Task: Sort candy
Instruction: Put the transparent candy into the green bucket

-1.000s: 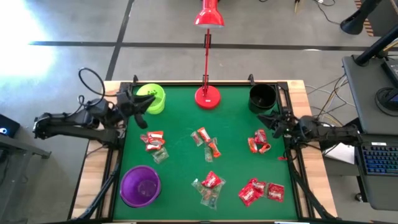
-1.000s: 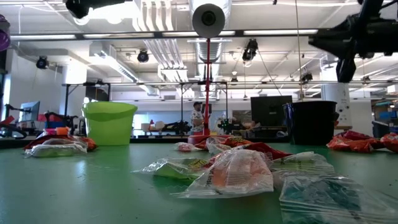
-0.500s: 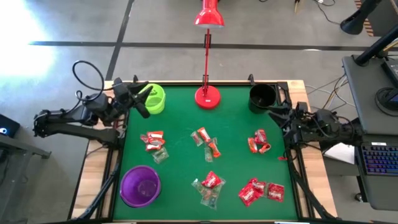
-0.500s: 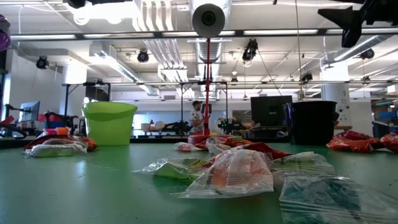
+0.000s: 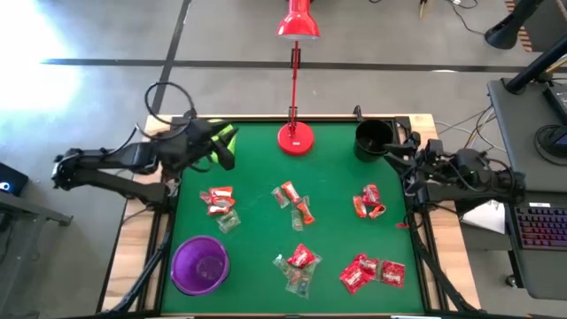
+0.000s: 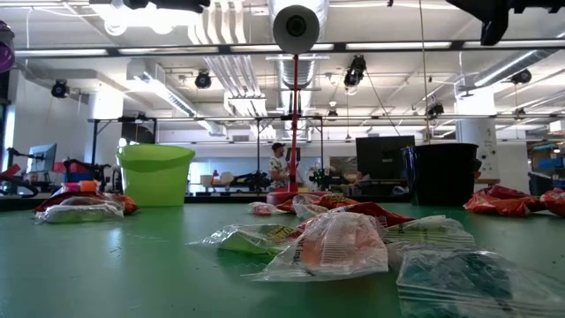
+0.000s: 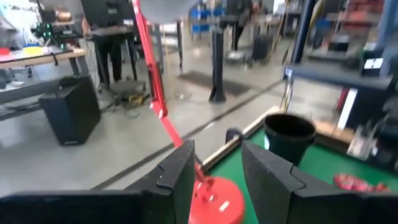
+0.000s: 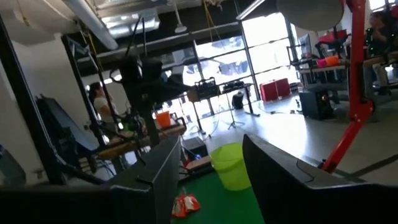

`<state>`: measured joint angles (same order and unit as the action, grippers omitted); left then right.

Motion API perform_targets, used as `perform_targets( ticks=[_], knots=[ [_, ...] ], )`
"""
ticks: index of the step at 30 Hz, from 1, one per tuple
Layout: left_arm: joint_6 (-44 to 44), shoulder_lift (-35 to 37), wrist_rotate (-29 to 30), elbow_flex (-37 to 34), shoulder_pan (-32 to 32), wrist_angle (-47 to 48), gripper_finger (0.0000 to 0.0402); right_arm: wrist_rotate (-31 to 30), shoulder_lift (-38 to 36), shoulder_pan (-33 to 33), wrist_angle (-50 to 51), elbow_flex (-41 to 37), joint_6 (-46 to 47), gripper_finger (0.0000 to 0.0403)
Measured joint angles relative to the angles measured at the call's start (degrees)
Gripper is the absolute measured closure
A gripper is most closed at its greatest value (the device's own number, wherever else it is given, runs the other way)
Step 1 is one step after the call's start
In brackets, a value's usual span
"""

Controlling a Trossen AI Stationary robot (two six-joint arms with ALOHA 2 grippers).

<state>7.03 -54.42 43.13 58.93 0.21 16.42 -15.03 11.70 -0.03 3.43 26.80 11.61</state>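
The candy lies in several small heaps on the green mat: red-and-white pieces (image 5: 219,202) at the left, orange and clear ones (image 5: 294,202) in the middle, red ones (image 5: 368,202) at the right. Two more heaps (image 5: 299,266) (image 5: 370,272) lie near the front. My left gripper (image 5: 228,152) hovers over the lime-green cup (image 5: 227,133) at the far left, open (image 7: 217,180) and holding nothing. My right gripper (image 5: 390,152) hangs beside the black cup (image 5: 373,138) at the far right, open (image 8: 211,180) and holding nothing.
A purple cup (image 5: 200,264) stands at the near left corner. A red desk lamp stands with its base (image 5: 295,137) at the middle of the far edge, its head (image 5: 299,22) beyond the table. Bare mat lies between the heaps. A desk with a keyboard (image 5: 540,235) is off to the right.
My right gripper has risen. My left gripper has swung toward the table's right, over the lime-green cup. My right gripper has climbed toward the top of the low view and has drawn toward the far right corner beside the black cup. The candy has stayed where it was.
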Motion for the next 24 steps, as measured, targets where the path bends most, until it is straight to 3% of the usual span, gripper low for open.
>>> perform_targets(
  ticks=[5, 11, 18, 24],
  knots=[
    [4.7, -4.3, -0.4, 8.6, 0.0, 15.8, 0.0274, -1.2, 4.7, 0.0, 1.2, 2.7, -3.3, 0.0234],
    [8.1, -9.1, -6.0, 15.3, -0.2, 35.0, 0.0265, -3.7, 9.5, 0.0, 1.1, 7.0, 1.9, 0.0234],
    [10.6, -12.3, -17.7, 14.7, -0.7, 46.5, 0.0271, -4.5, 14.5, 0.0, 3.4, 12.0, 2.0, 0.0234],
    [10.1, -13.0, -20.1, 9.6, -1.7, 47.7, 0.0271, -4.6, 18.9, 0.0, 9.5, 16.0, 5.4, 0.0236]
  ],
)
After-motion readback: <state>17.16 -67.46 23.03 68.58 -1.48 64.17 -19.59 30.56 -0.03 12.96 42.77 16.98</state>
